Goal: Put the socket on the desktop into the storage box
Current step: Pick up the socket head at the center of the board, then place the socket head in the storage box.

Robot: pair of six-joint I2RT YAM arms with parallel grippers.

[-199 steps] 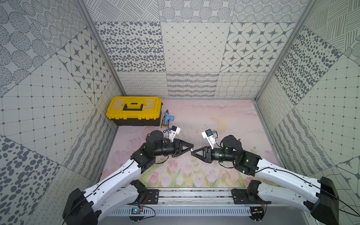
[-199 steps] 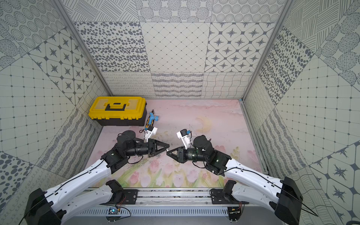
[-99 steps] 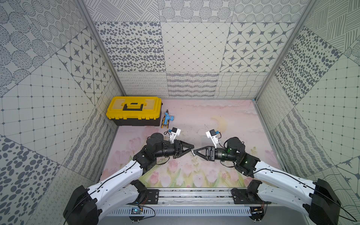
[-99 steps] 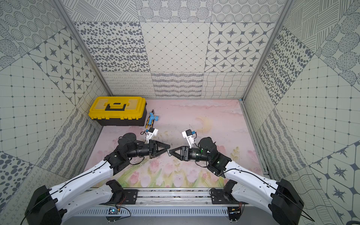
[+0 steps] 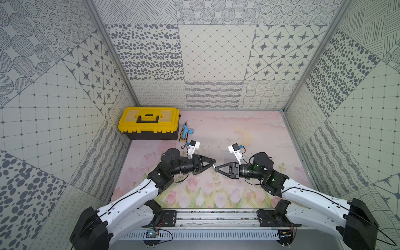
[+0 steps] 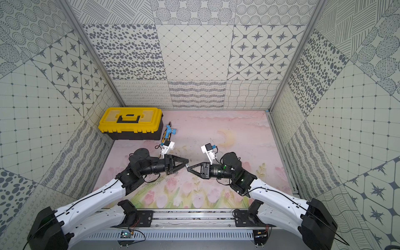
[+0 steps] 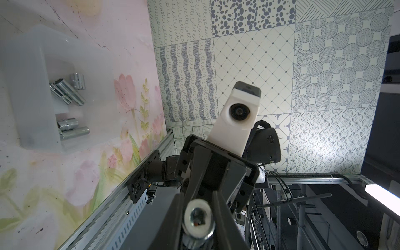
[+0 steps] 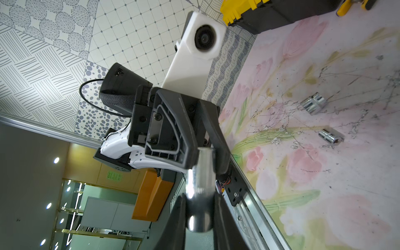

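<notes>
Nearest, a silver aluminium rail [image 5: 216,217] is seen along the front edge of the pale pink bench [image 5: 259,134], which is printed with tulips, clouds and a yellow crescent moon. The two white-and-black arms are mounted on this rail.

Above the middle of the bench, the left gripper [image 5: 211,163] and the right gripper [image 5: 218,169] are brought tip to tip, both lying roughly level. A long chrome steel socket [image 8: 199,188] is held between them, clear of the bench. In the right wrist view the right jaws are clenched on its nearer end and the left jaws are closed round its far end, so it is gripped from both sides at once. In the left wrist view its open end is seen head-on between dark jaws.

Two loose short chrome sockets [image 8: 313,106] are seen lying on the bench in the right wrist view, apart from each other.

The small shallow storage box of clear frosted plastic [image 7: 28,97] is shown resting on the bench in the left wrist view. Several more boxed chrome sockets [image 7: 67,93] are seen at it, and whether all lie within its walls cannot be told.

Farthest, a small blue-and-yellow hand tool [image 5: 185,132] is laid just beside a black toolbox with a yellow lid [image 5: 149,120]. The toolbox is set in the back left corner, against the patterned walls.
</notes>
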